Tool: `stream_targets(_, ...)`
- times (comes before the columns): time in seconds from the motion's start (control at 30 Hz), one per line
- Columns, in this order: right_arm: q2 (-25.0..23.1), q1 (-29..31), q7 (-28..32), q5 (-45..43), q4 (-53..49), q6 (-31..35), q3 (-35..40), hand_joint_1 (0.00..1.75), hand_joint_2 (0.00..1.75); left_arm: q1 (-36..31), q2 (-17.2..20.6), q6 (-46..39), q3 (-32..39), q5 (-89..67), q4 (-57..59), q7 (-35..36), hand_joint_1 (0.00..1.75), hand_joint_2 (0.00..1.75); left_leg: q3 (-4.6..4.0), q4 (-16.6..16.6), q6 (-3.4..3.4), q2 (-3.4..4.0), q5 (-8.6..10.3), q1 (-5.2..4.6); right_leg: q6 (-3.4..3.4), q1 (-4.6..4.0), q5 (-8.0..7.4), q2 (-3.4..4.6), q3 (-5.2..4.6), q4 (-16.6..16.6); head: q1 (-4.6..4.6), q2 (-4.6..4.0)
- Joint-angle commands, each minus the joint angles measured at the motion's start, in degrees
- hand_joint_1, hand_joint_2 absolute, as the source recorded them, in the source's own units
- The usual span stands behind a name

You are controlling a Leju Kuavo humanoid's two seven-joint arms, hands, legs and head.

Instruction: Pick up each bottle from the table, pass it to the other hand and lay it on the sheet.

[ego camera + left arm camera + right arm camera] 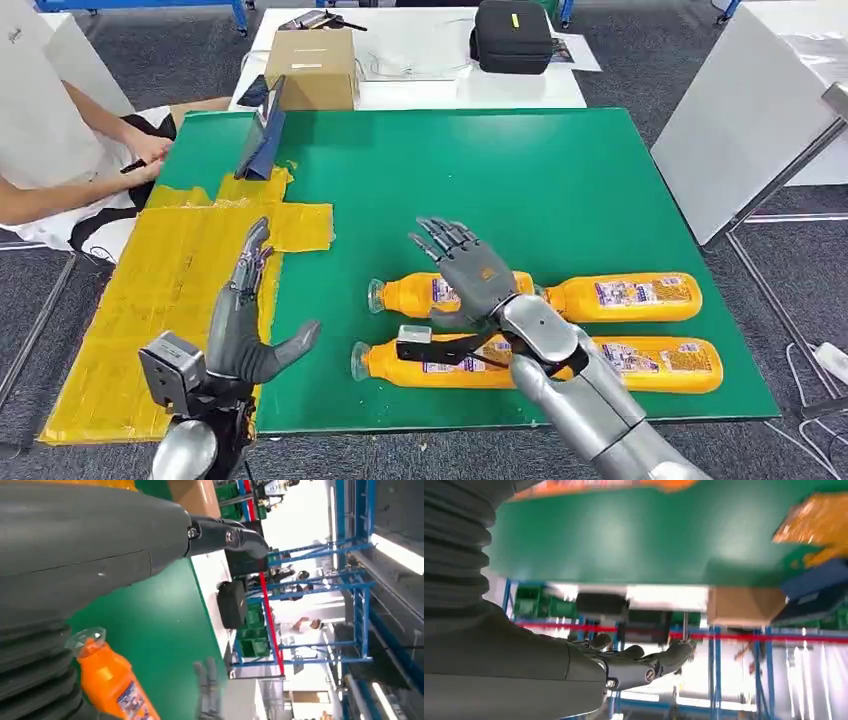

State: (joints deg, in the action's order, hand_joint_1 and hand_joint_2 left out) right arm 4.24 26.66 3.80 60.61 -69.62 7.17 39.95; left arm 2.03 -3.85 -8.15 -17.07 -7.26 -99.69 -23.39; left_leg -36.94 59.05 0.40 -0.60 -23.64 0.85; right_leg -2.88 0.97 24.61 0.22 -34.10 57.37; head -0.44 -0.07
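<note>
Right hand (470,268) held above orange bottles (450,295), fingers extended, nothing held. Left hand (245,325) raised edge-on beside yellow sheet (150,300), fingers spread, empty.

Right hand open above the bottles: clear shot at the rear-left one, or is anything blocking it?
Probably yes. The right hand hovers open directly over the rear-left bottle, fingers spread, with nothing between them. The front-left bottle lies beside it, apart, and the left hand is off over the yellow sheet.
</note>
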Motion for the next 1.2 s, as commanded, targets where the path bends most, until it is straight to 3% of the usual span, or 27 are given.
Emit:
stream_targets(0.03,-2.97,4.09,-2.41,0.72,19.14,2.34,3.73,0.00,1.75,-3.42,0.12,-0.19,-2.25,0.11,6.27,0.05,0.00,1.75,0.32,-0.12,0.04,0.07,-0.06,-0.01,0.09,-0.02,0.04,0.01,0.33,-0.15,0.00,0.00)
stream_targets(0.5,-4.82,6.72,-9.69,10.91,29.52,5.70,2.93,0.00,1.75,-4.38,-0.54,0.00,-3.23,-0.43,7.04,1.13,0.00,1.75,0.30,-0.09,0.05,0.07,-0.07,-0.02,0.13,-0.02,0.04,-0.02,0.30,-0.12,0.00,0.00)
stream_targets(0.93,-5.44,8.70,-9.82,11.12,36.87,0.95,-0.40,0.00,1.75,-5.47,-0.86,0.19,-3.71,-0.67,8.54,1.44,0.00,1.75,0.18,-0.07,0.03,-0.04,-0.01,-0.04,0.09,0.02,0.04,-0.11,0.19,-0.07,-0.02,0.00)
stream_targets(0.97,-5.44,9.05,-9.96,11.37,37.73,0.59,-0.26,0.38,1.75,-5.63,-0.95,0.16,-3.76,-0.67,8.85,1.44,0.00,1.75,0.14,-0.05,0.03,-0.04,0.00,-0.03,0.07,0.01,0.03,-0.10,0.15,-0.06,0.00,0.00)
stream_targets(1.0,-5.52,9.23,-10.26,11.67,38.36,0.71,-0.22,1.29,1.75,-5.68,-0.96,0.12,-3.79,-0.67,8.95,1.44,0.00,1.75,0.24,-0.09,0.04,-0.06,-0.01,-0.01,0.11,-0.02,0.03,-0.14,0.27,-0.12,0.00,0.00)
stream_targets(1.03,-5.63,9.53,-10.40,12.01,39.56,1.32,-0.25,1.55,1.75,-5.67,-0.99,0.04,-3.92,-0.67,9.05,1.43,0.00,1.75,0.20,-0.06,0.03,-0.03,0.00,-0.02,0.09,-0.01,0.02,-0.10,0.20,-0.09,-0.02,0.00)
stream_targets(1.1,-5.86,9.57,-11.02,13.02,40.00,3.57,-0.98,1.68,1.75,-5.49,-1.01,-0.12,-3.92,-0.68,8.85,1.44,0.00,1.75,0.26,-0.09,0.05,-0.05,0.00,-0.02,0.09,-0.01,0.02,-0.14,0.27,-0.13,0.00,0.00)
stream_targets(1.2,-6.13,9.53,-11.19,13.10,39.50,4.23,-1.25,1.69,1.75,-5.31,-0.98,-0.14,-3.84,-0.68,8.68,1.46,0.00,1.75,0.23,-0.06,0.05,-0.03,-0.02,-0.02,0.08,0.00,0.03,-0.10,0.24,-0.10,0.00,0.00)
